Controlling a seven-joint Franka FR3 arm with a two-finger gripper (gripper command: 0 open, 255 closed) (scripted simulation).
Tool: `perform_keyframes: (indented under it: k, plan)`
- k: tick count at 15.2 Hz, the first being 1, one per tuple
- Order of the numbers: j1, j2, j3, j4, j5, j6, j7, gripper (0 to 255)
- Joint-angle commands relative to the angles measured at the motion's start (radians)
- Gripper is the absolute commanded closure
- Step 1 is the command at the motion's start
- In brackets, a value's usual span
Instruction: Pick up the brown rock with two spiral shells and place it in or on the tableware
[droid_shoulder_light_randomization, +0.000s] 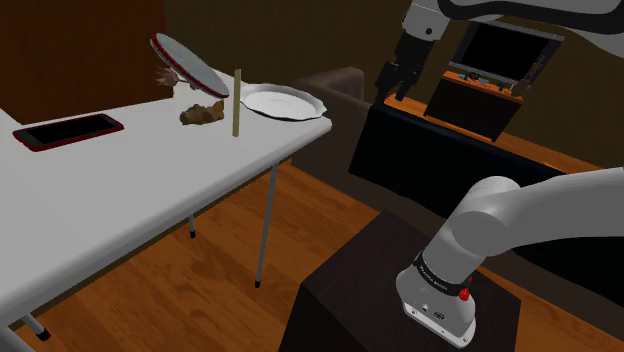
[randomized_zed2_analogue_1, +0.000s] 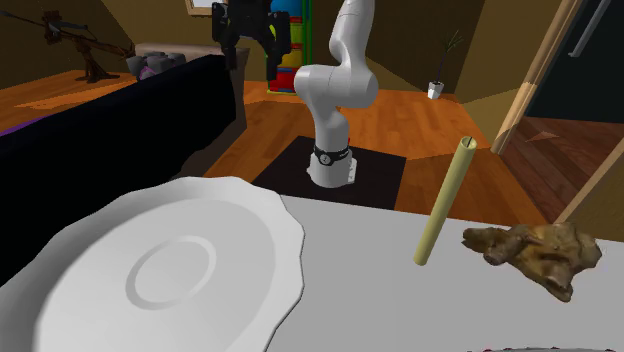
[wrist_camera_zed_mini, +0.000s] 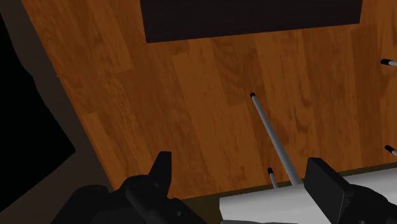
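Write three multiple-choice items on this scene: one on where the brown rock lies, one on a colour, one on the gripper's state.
1. Where does the brown rock lie?
A. On the table, with the pale stick between it and the white plate
B. On the white plate
C. On the robot's stand

2. What colour edges the phone?
A. Blue
B. Red
C. Green

3. How is the gripper?
A. Shut on the rock
B. Shut on the stick
C. Open, holding nothing

Answers:
1 A: both exterior views show the rock on the tabletop, with the stick standing between it and the plate.
2 B: a red rim frames the dark screen in the shoulder view.
3 C: in the wrist view its fingers stand apart with nothing clasped between them.
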Motion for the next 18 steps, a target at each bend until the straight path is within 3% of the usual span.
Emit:
perform_keyframes:
  k: [1,10,18]
  plan:
    - [0.000,0.000,0.000,0.000,0.000,0.000,0.000,0]
    - [0.030,0.045,0.210,-0.014,0.147,0.088,0.338,0]
    - [0.025,0.191,0.401,0.080,0.223,0.187,0.635,0]
